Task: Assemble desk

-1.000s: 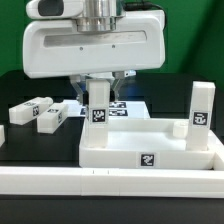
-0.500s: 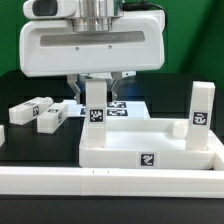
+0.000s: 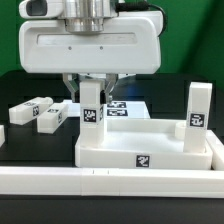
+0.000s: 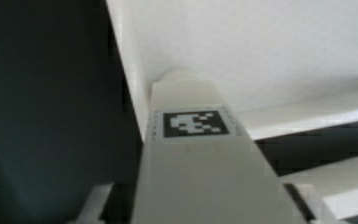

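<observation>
The white desk slab (image 3: 150,148) with its raised rim lies in the middle, a tag on its front wall. One square white leg (image 3: 198,116) stands upright at its near corner on the exterior view's right. My gripper (image 3: 94,92) is shut on a second upright tagged leg (image 3: 92,112) at the slab's near corner on the exterior view's left. In the wrist view this leg (image 4: 197,150) fills the space between my fingers (image 4: 101,200), over the slab's corner (image 4: 247,50). Two loose legs (image 3: 40,112) lie on the table to the exterior view's left.
The long white border rail (image 3: 110,180) runs along the front. The marker board (image 3: 125,106) lies flat behind the slab, partly hidden by my gripper. The table is black.
My gripper and the held leg have shifted slightly to the exterior view's left, and the slab with its other leg has slid the same way. The loose legs have not moved.
</observation>
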Motion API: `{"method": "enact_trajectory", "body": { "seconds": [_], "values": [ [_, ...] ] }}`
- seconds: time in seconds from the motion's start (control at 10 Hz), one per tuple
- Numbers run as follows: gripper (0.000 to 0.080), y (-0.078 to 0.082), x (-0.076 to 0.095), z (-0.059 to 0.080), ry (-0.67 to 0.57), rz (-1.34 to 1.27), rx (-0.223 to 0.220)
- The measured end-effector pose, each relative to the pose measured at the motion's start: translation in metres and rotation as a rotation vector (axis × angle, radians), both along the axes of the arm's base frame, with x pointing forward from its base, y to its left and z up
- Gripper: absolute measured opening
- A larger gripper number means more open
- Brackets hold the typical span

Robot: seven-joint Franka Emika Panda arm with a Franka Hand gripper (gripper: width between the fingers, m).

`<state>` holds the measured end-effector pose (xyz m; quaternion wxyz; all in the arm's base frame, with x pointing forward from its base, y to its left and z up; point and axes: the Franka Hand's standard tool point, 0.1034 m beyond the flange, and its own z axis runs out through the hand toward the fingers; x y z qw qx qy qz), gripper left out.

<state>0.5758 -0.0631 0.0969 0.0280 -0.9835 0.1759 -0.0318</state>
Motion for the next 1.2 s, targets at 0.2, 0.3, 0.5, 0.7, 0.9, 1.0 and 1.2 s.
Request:
{"method": "enact_trajectory", "body": {
  "seconds": [0.2, 0.3, 0.5, 0.7, 0.9, 1.0, 1.2],
  "values": [
    [0.0291, -0.011, -0.002, 0.0, 0.004, -0.129, 0.002],
    [0.0291, -0.014, -0.002, 0.0, 0.003, -0.172, 0.002],
    [0.0483, -0.015, -0.002, 0.0, 0.005, -0.209, 0.004],
    [0.0592, -0.015, -0.002, 0.0, 0.005, -0.206, 0.004],
    [0.0646, -0.009, -0.01, 0.01, 0.011, -0.274, 0.033],
    [0.0646, -0.003, -0.018, 0.019, 0.016, -0.324, 0.049],
    [0.0649, 0.014, -0.019, 0.028, 0.028, -0.384, 0.068]
  ]
}}
